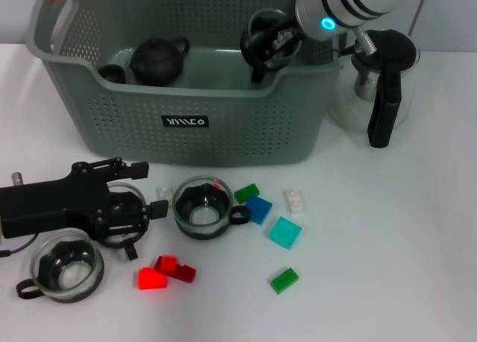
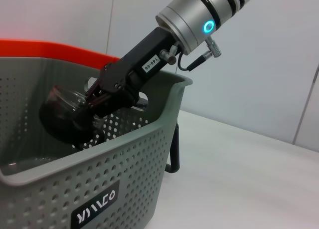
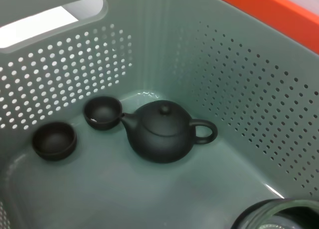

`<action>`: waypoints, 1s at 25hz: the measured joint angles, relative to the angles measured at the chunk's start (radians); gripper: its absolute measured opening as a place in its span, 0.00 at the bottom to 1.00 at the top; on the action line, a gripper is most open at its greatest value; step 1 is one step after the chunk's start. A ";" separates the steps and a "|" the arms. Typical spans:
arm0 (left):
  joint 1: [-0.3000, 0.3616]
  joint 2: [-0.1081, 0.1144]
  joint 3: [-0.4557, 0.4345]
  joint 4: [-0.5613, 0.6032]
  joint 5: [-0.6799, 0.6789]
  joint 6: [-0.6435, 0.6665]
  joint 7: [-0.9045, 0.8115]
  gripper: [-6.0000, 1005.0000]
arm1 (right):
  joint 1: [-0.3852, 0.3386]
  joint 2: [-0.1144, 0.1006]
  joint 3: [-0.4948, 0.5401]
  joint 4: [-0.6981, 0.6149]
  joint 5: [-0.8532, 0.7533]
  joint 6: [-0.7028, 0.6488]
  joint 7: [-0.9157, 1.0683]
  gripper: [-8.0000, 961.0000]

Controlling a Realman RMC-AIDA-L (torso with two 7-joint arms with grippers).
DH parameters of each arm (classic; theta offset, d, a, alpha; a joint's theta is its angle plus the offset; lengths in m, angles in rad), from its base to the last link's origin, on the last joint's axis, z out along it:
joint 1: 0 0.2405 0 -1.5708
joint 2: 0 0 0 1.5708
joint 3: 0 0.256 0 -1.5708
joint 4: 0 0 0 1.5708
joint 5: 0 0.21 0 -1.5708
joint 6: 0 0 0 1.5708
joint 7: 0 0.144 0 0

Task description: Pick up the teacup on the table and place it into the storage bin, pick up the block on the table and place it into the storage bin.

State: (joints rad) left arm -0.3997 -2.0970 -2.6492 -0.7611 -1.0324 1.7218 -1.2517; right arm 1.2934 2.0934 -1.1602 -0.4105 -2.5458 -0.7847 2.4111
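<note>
My right gripper point(image 1: 270, 45) hangs inside the storage bin point(image 1: 223, 126), shut on a glass teacup point(image 1: 262, 36) with a dark base. In the left wrist view the right gripper point(image 2: 94, 107) holds that teacup point(image 2: 62, 116) just below the rim of the storage bin point(image 2: 149, 159). The teacup's rim point(image 3: 279, 214) shows at the edge of the right wrist view. My left gripper point(image 1: 149, 187) lies low over the table's front left, open, above another glass teacup point(image 1: 123, 217). Two more teacups point(image 1: 203, 206) point(image 1: 67, 266) stand on the table. Several blocks lie nearby: blue point(image 1: 258, 209), cyan point(image 1: 285, 232), green point(image 1: 284, 279), red point(image 1: 165, 271).
A black teapot point(image 3: 162, 131) and two small dark cups point(image 3: 102, 112) point(image 3: 54, 139) sit on the bin floor. A glass pitcher with a black handle point(image 1: 381, 85) stands right of the bin. A white block point(image 1: 296, 200) and a second green block point(image 1: 247, 192) lie before the bin.
</note>
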 joint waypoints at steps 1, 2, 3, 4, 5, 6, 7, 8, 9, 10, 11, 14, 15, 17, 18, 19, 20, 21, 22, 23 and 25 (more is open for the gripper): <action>0.000 0.000 0.000 0.000 0.000 0.000 0.000 0.78 | 0.000 -0.001 0.000 0.000 -0.001 -0.001 0.001 0.10; 0.000 -0.001 0.000 0.000 0.000 -0.001 0.000 0.78 | 0.000 -0.001 0.000 -0.001 -0.002 -0.001 0.002 0.11; 0.000 -0.001 0.000 0.001 0.000 -0.002 0.000 0.78 | 0.000 -0.001 0.000 -0.001 -0.002 -0.001 0.002 0.11; -0.001 -0.001 0.000 0.002 0.000 -0.002 0.000 0.78 | 0.000 -0.001 0.000 -0.001 -0.003 -0.001 0.002 0.11; -0.001 -0.001 0.000 0.002 0.000 -0.003 0.000 0.78 | 0.002 -0.001 0.002 -0.001 -0.003 -0.002 0.003 0.12; -0.001 -0.001 0.000 0.002 0.000 -0.003 0.000 0.78 | 0.004 -0.002 0.003 -0.001 -0.003 -0.004 0.003 0.12; -0.002 -0.001 0.000 0.002 0.000 -0.003 0.000 0.78 | 0.005 -0.002 0.005 -0.002 -0.003 -0.007 0.004 0.12; -0.002 -0.001 0.000 0.002 0.000 -0.003 0.000 0.78 | 0.007 -0.003 0.006 -0.004 -0.003 -0.010 0.006 0.13; -0.002 -0.001 0.000 0.001 0.000 -0.003 -0.001 0.78 | 0.007 -0.004 0.005 -0.012 -0.003 -0.016 0.011 0.13; -0.002 -0.001 0.000 0.001 0.000 -0.003 -0.002 0.78 | 0.005 -0.005 0.003 -0.023 -0.004 -0.025 0.016 0.18; -0.001 -0.001 0.000 0.000 0.000 -0.003 -0.002 0.78 | 0.001 -0.007 0.002 -0.045 -0.004 -0.040 0.022 0.22; 0.002 -0.002 -0.001 -0.002 0.000 -0.004 -0.002 0.77 | -0.025 -0.015 0.005 -0.162 -0.004 -0.151 0.029 0.36; 0.003 -0.001 -0.001 -0.003 0.000 -0.004 -0.003 0.77 | -0.043 -0.019 0.011 -0.239 -0.003 -0.215 0.032 0.39; 0.004 -0.001 -0.005 -0.004 0.000 -0.003 -0.005 0.77 | -0.082 -0.022 0.022 -0.401 0.002 -0.343 0.043 0.46; 0.004 -0.001 -0.008 -0.004 -0.001 -0.002 -0.006 0.77 | -0.101 -0.022 0.026 -0.482 0.006 -0.403 0.047 0.49; 0.004 -0.001 -0.010 -0.005 -0.001 -0.002 -0.006 0.77 | -0.124 -0.021 0.029 -0.573 0.013 -0.467 0.050 0.52; 0.004 -0.001 -0.013 -0.005 -0.001 -0.002 -0.007 0.77 | -0.142 -0.021 0.029 -0.659 0.025 -0.537 0.049 0.55; 0.004 -0.001 -0.016 -0.005 -0.001 -0.002 -0.007 0.77 | -0.156 -0.021 0.028 -0.722 0.038 -0.593 0.044 0.55; 0.004 -0.001 -0.019 -0.005 -0.001 -0.002 -0.007 0.77 | -0.166 -0.021 0.025 -0.783 0.055 -0.664 0.034 0.55; 0.004 -0.001 -0.024 -0.005 -0.001 0.000 -0.007 0.77 | -0.174 -0.023 0.022 -0.837 0.072 -0.735 0.022 0.55; 0.003 0.000 -0.035 -0.006 -0.002 0.005 -0.007 0.77 | -0.181 -0.022 0.018 -0.901 0.097 -0.858 -0.003 0.54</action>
State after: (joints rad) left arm -0.3966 -2.0974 -2.6843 -0.7672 -1.0340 1.7263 -1.2590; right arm 1.1125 2.0712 -1.1425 -1.3113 -2.4490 -1.6428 2.4080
